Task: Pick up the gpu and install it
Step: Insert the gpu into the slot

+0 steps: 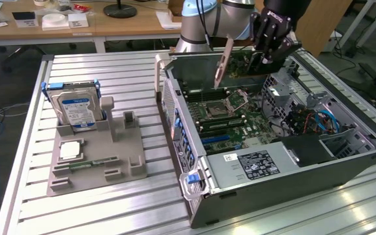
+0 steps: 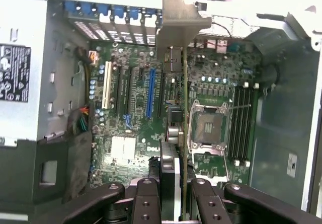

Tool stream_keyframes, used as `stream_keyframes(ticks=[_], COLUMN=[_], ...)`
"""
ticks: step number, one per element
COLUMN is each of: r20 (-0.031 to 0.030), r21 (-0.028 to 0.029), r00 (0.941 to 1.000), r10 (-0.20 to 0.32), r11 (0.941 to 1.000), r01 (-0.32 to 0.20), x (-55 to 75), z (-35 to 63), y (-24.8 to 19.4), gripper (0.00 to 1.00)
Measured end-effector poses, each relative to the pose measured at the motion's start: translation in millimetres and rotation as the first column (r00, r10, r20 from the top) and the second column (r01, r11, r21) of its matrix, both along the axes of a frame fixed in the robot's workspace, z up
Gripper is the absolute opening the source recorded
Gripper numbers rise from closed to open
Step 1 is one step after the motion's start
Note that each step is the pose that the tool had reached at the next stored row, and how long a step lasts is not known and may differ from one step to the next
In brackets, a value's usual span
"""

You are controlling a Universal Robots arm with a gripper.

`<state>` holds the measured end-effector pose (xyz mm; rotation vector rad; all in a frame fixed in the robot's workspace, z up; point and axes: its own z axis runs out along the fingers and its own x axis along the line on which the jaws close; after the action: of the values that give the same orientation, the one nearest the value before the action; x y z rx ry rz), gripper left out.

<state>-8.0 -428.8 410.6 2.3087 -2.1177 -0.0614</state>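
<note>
One gpu (image 1: pixel 235 61) clamped edge-on in gripper (image 2: pixel 176 183) | hanging over the open PC case (image 1: pixel 344 147), above the motherboard (image 2: pixel 136 103) | light, stiff, probably fragile | best gripped by board edges.

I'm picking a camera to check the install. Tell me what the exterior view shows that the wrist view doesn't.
Exterior view alone: the grey holder on the slatted table, with the silver hard drive standing in it, and the desks behind. Wrist view alone: the white slot seen from above, with the gpu edge-on over the board. Both: the open computer case, its motherboard, the processor socket, and the gripper shut on the gpu.
</note>
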Motion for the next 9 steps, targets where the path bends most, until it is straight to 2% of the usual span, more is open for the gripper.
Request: stream_keyframes(ticks=[6, 9], r20=[0.0, 0.0009], r21=[-0.0001, -0.0006], r00=[0.9965, 0.9941], r10=[0.083, 0.108], r11=[0.9965, 0.9941], r01=[-0.083, -0.108], x=[-0.1, 0.0], z=[-0.1, -0.3], y=[-0.1, -0.2], gripper=[0.28, 0.28])
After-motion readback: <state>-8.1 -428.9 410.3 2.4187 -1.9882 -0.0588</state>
